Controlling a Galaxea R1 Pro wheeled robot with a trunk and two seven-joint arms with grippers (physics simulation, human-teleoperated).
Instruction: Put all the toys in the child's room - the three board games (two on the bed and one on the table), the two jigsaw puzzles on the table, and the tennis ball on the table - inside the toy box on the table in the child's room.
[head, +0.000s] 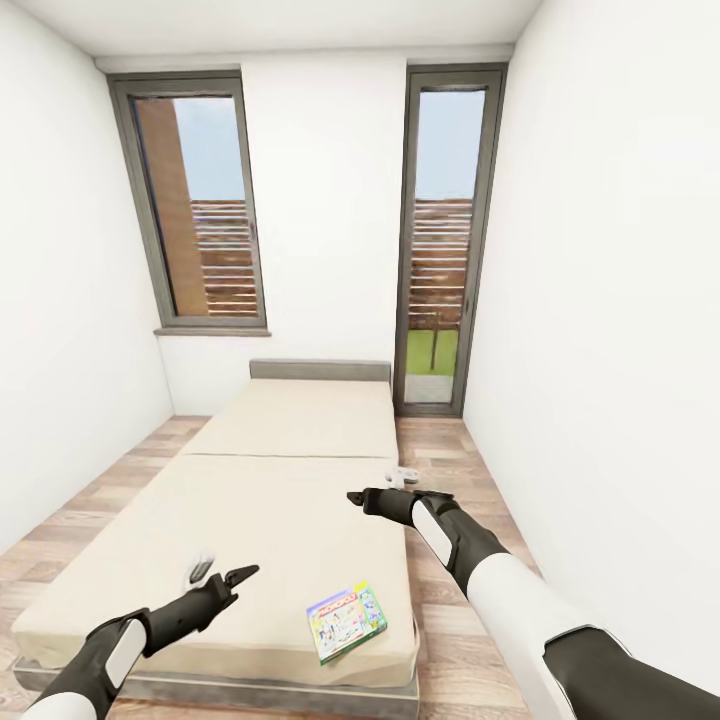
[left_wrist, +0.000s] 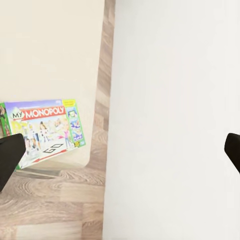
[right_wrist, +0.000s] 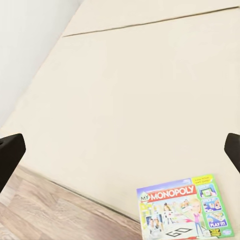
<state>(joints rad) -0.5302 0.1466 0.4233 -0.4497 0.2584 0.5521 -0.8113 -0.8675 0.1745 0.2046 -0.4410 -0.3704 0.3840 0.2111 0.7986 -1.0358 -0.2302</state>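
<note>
From the head view, the Monopoly box (head: 347, 621) lies near the bed (head: 250, 480) corner, between the left claw (head: 222, 579) and the right claw (head: 382, 495), both empty. In each wrist view the jaws stand wide apart, the box (left_wrist: 45, 131) (right_wrist: 185, 212) ahead, untouched. Being thin and flat, it could slide off the bed edge if a finger nudges it.

One board game (head: 347, 621) lies near the bed's (head: 290, 470) foot corner.

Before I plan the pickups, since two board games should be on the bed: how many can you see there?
1. A flat green-edged Monopoly game box lies near the foot-end right corner of the beige-mattressed bed. No second one is visible; it may be out of view.
</note>
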